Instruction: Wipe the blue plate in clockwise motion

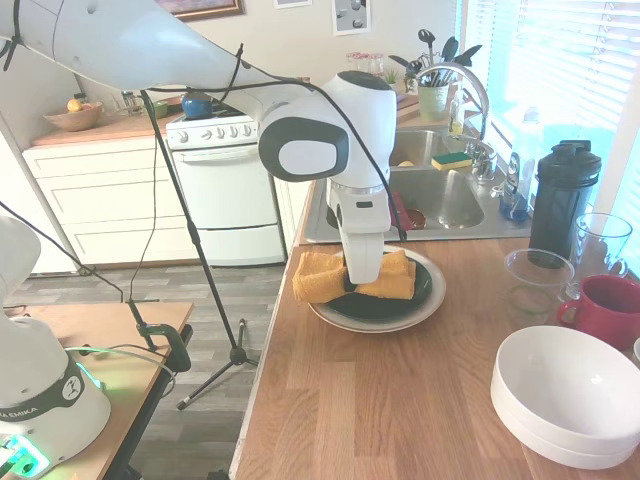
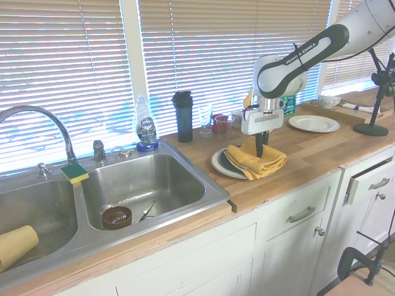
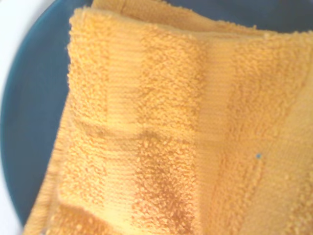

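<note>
The gripper (image 2: 261, 150) pinches a yellow towel (image 2: 258, 161) directly below it, lying on the blue plate (image 1: 400, 300).

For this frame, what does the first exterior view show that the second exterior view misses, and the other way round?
Only the first exterior view shows the white stove and the big white bowl. Only the second exterior view shows the dish soap bottle, the cabinet fronts below the counter and a cream plate beyond the arm. Both show the gripper down on the yellow towel over the blue plate, plus the sink and the black shaker bottle.
</note>
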### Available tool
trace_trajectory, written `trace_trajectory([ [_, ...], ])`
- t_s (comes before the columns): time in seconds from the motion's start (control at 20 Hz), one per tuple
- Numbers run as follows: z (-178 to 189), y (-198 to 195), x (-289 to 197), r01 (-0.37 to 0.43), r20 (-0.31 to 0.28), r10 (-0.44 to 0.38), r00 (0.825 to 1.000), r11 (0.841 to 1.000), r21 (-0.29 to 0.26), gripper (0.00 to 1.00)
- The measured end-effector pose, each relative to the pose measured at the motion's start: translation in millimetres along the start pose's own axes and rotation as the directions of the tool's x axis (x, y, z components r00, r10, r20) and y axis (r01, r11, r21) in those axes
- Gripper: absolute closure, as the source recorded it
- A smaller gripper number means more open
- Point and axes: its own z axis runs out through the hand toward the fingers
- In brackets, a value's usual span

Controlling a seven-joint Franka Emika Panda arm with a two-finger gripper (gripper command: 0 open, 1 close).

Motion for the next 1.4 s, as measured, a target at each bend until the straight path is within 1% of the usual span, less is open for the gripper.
trace_trajectory([
  [0.25, 11, -19, -19, 0.029, -0.014, -0.029, 0.999, 0.999, -0.014, 1.00],
  [0.5, 9, -38, -27, 0.039, -0.029, -0.039, 0.999, 0.999, -0.007, 1.00],
  [0.7, 6, -47, -13, 0.025, -0.034, -0.025, 0.999, 1.000, 0.008, 1.00],
  [0.9, 11, -52, 11, -0.005, -0.030, 0.005, 1.000, 1.000, 0.010, 1.00],
  [1.2, 7, -40, 42, -0.057, -0.038, 0.058, 0.998, 0.998, 0.016, 1.00],
  [1.4, 7, -38, 45, -0.059, -0.042, 0.060, 0.997, 0.998, 0.013, 1.00],
])
